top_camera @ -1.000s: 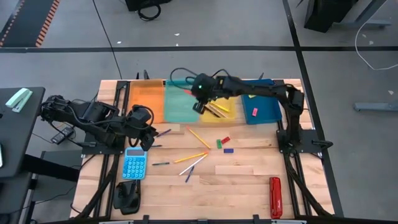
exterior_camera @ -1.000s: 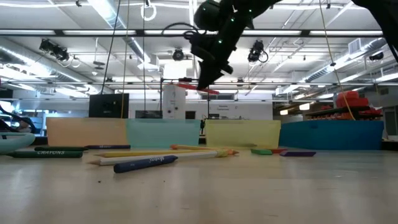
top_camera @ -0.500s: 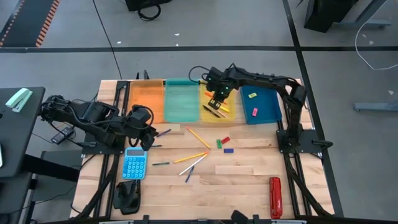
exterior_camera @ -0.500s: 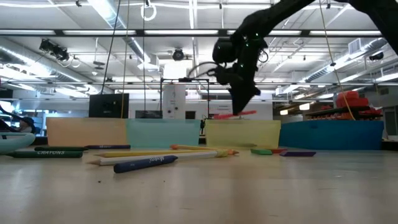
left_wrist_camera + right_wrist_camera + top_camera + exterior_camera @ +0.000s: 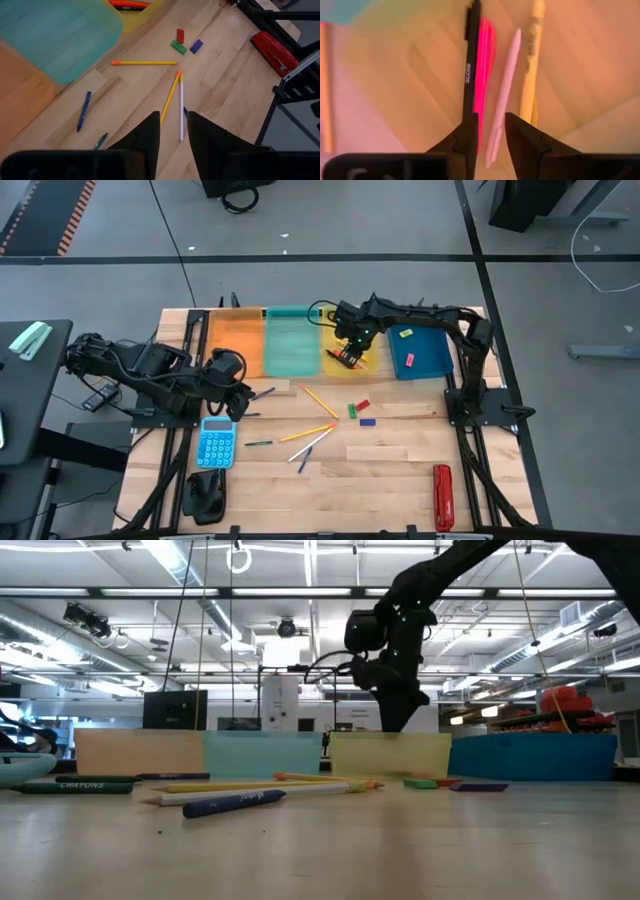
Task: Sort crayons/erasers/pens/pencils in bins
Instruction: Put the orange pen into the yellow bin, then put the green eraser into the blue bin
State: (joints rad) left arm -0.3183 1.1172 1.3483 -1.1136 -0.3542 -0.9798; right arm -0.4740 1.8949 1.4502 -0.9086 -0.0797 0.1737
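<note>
**First speaker:** Where the right arm reaches over the row of four bins, its right end effector (image 5: 350, 355) dips into the yellow bin (image 5: 368, 367). From table height the bin's cloudy wall hides the fingertips.

**Second speaker:** Is it holding anything?

**First speaker:** Hard to say. Its wrist camera shows the two fingers (image 5: 468, 134) a little apart, with a bright pink-red stick (image 5: 485, 55) running up from the gap, beside a black pen (image 5: 470, 65), a pale pink stick (image 5: 506, 90) and a yellow stick (image 5: 531, 65). Whether the fingers grip the pink-red one or merely frame it, I cannot tell.

**Second speaker:** And the other bins?

**First speaker:** Orange bin and teal bin sit edge to edge, the blue bin beyond the yellow. The blue one holds small erasers (image 5: 409, 360).

**Second speaker:** What remains on the worktop (image 5: 400, 470)?

**First speaker:** Loose pencils (image 5: 306, 433), a red and a green eraser touching, a blue one close by, and dark pens (image 5: 262, 393) near the left end effector (image 5: 238, 402), which waits beside a calculator (image 5: 215, 443). Its fingers (image 5: 150, 137) stand slightly apart, empty.
</note>
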